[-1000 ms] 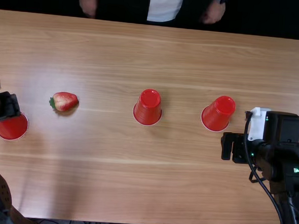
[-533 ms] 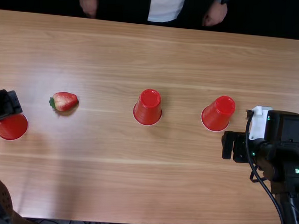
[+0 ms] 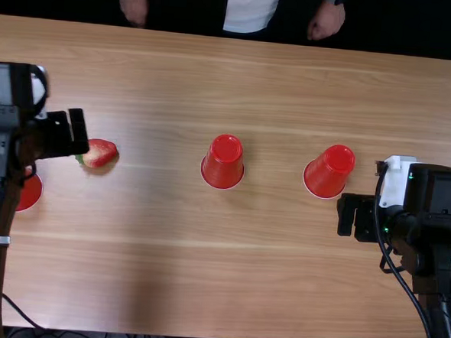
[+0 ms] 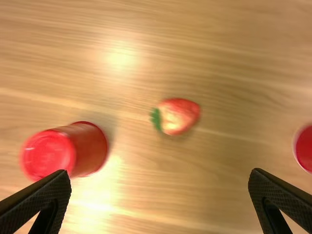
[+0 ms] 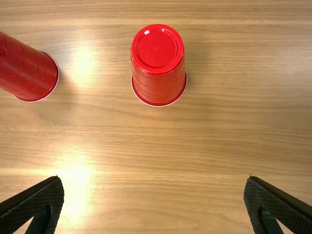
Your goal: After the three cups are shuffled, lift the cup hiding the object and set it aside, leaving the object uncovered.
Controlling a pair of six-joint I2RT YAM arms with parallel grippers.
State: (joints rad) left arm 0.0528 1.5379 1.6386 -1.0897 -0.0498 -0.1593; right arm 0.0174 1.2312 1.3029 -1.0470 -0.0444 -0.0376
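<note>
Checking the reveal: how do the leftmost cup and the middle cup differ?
The leftmost cup sits near the table's left edge, beside the strawberry; the middle cup stands mid-table. The left arm partly covers the leftmost cup from above; the middle cup is unobstructed. Both red, base up.

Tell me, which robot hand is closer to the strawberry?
Left. The left gripper hangs right beside the strawberry. The right gripper is far across the table, past the middle cup and the right-hand cup.
</note>
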